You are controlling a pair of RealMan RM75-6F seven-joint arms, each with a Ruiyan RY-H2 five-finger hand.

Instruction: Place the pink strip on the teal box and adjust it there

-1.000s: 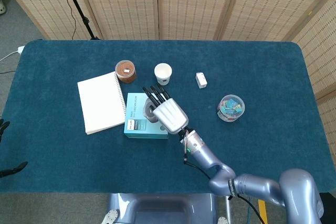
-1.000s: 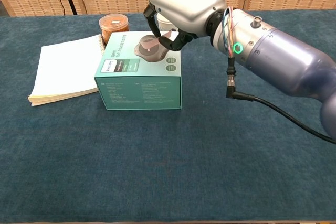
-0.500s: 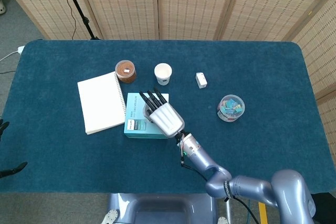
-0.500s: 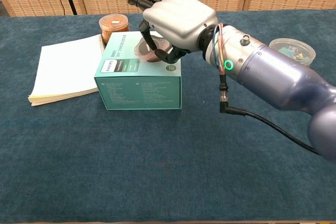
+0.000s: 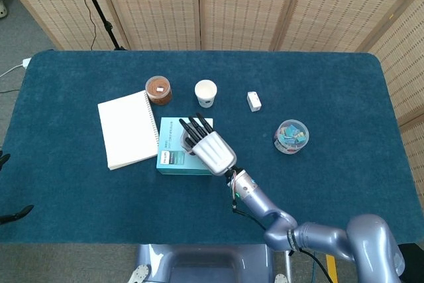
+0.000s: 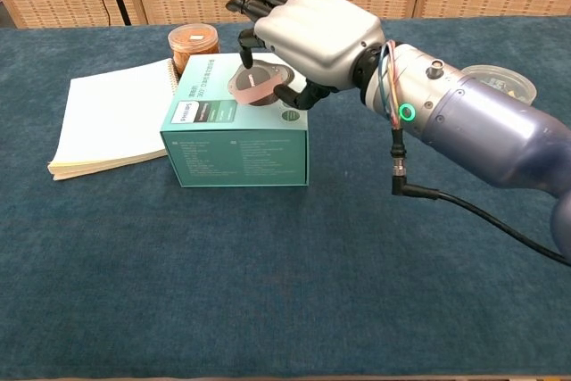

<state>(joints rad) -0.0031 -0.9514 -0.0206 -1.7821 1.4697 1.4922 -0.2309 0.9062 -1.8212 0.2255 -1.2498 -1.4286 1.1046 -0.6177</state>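
Pinching the pink strip (image 6: 254,84) — right hand (image 6: 308,37) over the teal box (image 6: 238,144). Strip tilted atop it. Left hand at the left edge.

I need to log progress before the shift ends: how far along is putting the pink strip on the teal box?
Done: the pink strip is already up at the top of the teal box. In hand: the right hand holds it between thumb and fingers, apparently adjusting. Left: settle it flat and let go. Whether it rests fully on the box is hard to tell.
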